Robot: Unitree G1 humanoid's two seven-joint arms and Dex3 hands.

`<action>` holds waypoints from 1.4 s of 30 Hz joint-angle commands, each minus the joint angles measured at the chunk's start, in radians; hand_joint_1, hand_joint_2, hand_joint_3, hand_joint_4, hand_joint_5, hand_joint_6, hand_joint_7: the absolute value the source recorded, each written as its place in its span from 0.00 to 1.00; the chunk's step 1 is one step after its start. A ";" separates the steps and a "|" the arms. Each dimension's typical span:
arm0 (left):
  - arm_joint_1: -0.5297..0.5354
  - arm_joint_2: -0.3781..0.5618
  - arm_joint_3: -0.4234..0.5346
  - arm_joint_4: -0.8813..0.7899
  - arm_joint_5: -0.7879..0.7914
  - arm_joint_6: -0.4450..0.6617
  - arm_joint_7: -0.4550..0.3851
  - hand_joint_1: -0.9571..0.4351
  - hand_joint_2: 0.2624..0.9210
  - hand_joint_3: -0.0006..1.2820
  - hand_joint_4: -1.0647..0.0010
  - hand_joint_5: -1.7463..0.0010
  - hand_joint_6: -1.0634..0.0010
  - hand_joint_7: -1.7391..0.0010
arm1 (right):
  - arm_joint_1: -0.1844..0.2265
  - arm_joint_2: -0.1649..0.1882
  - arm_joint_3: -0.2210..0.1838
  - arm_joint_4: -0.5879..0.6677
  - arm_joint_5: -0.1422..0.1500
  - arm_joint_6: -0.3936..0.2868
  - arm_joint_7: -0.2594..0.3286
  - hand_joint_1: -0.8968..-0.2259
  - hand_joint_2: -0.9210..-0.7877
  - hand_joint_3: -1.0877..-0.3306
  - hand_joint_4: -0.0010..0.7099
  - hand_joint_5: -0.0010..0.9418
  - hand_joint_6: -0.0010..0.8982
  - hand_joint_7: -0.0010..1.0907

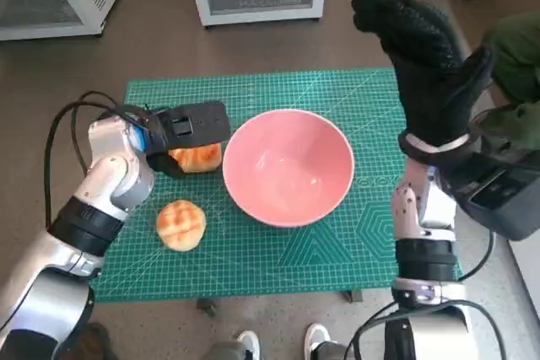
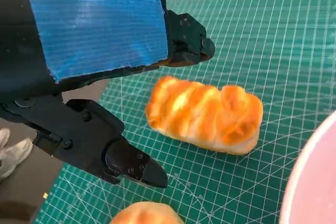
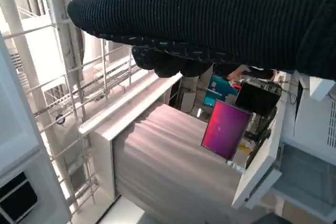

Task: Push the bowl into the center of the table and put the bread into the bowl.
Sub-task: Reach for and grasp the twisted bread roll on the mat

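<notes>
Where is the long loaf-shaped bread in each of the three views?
Head view: the long bread lies on the green mat, between the left hand and the pink bowl.
Left wrist view: it lies mid-picture, between the hand's fingers.
Right wrist view: not in it.
Shared landmark: the bowl's rim.

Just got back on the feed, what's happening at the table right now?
The left hand is over the long loaf beside the pink bowl, fingers open on either side of it and not yet gripping. The bowl sits about mid-mat with nothing in it. A round bun lies nearer the robot, untouched. The right hand is raised off the green mat, holding nothing.
</notes>
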 commanded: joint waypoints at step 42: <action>0.019 -0.094 0.063 0.322 0.018 -0.277 0.418 0.69 0.97 0.05 0.31 0.45 0.35 0.27 | 0.019 -0.015 0.002 -0.026 0.041 0.021 0.036 0.36 0.00 0.49 0.40 0.00 0.28 0.31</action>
